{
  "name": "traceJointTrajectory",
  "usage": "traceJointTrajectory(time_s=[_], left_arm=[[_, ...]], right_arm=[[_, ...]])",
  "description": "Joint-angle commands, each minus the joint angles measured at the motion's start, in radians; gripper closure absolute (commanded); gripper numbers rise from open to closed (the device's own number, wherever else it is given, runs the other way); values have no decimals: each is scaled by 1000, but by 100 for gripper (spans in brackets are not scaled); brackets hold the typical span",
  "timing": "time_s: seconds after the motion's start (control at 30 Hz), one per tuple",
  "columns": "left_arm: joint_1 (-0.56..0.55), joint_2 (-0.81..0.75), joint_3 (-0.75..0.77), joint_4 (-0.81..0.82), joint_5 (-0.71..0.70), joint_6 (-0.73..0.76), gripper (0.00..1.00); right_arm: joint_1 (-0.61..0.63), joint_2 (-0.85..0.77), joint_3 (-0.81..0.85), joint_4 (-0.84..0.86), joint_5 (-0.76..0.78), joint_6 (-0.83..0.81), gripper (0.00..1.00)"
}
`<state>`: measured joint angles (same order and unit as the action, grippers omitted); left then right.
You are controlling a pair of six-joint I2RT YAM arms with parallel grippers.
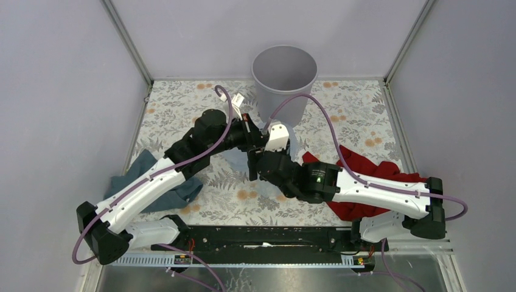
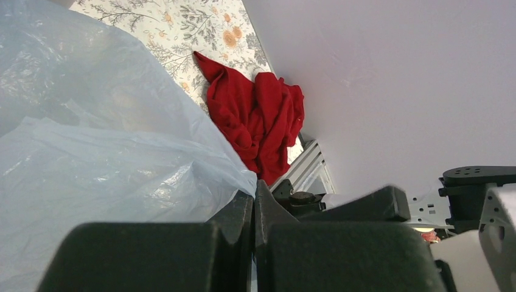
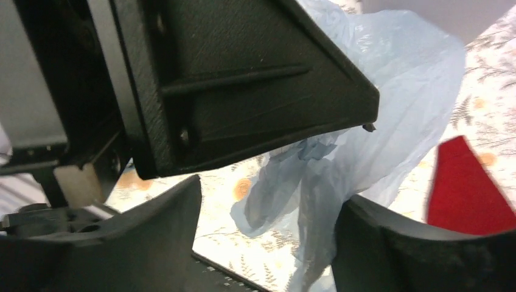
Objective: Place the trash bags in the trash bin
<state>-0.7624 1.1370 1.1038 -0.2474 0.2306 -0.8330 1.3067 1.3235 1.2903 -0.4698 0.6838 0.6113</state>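
Left hand [image 2: 254,199] pinched shut on trash bag [image 2: 91,158], just in front of trash bin [image 1: 285,70]; right hand [image 3: 274,210] open, bag hanging btwn its fingers, slightly farther from bin.

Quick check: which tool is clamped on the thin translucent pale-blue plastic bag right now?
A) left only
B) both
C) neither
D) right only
A: the left tool is closed on an edge of the thin translucent pale-blue plastic bag, while the right tool stands open with the bag hanging through its gap.
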Motion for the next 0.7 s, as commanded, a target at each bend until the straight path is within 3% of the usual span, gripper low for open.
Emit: traceJointTrajectory(time_s=[0.0, 0.07, 0.13, 0.17, 0.23, 0.33, 0.43, 0.53, 0.67], left_arm=[[-12, 9, 9, 68, -10, -21, 100], [-12, 8, 15, 67, 0, -11, 100], [-12, 5, 31, 47, -4, 26, 100], [-11, 3, 45, 22, -24, 39, 97], [-11, 1, 86, -49, -77, 77, 83], [-10, -21, 151, -158, -179, 149, 46], [-9, -71, 169, -222, -328, 201, 21], [-6, -105, 189, -254, -469, 240, 5], [4, -63, 249, -250, -567, 271, 1]], right_arm=[[32, 21, 28, -28, 239, 12, 31], [32, 20, 8, 12, 241, -11, 44], [32, 10, -21, 45, 262, -26, 66], [32, -2, -39, 61, 273, -34, 78], [31, -29, -79, 85, 312, -54, 99], [25, -89, -141, 111, 346, -107, 100], [5, -160, -179, 96, 361, -139, 100], [-17, -233, -194, 10, 397, -135, 100], [-19, -356, -232, -49, 440, -146, 100]])
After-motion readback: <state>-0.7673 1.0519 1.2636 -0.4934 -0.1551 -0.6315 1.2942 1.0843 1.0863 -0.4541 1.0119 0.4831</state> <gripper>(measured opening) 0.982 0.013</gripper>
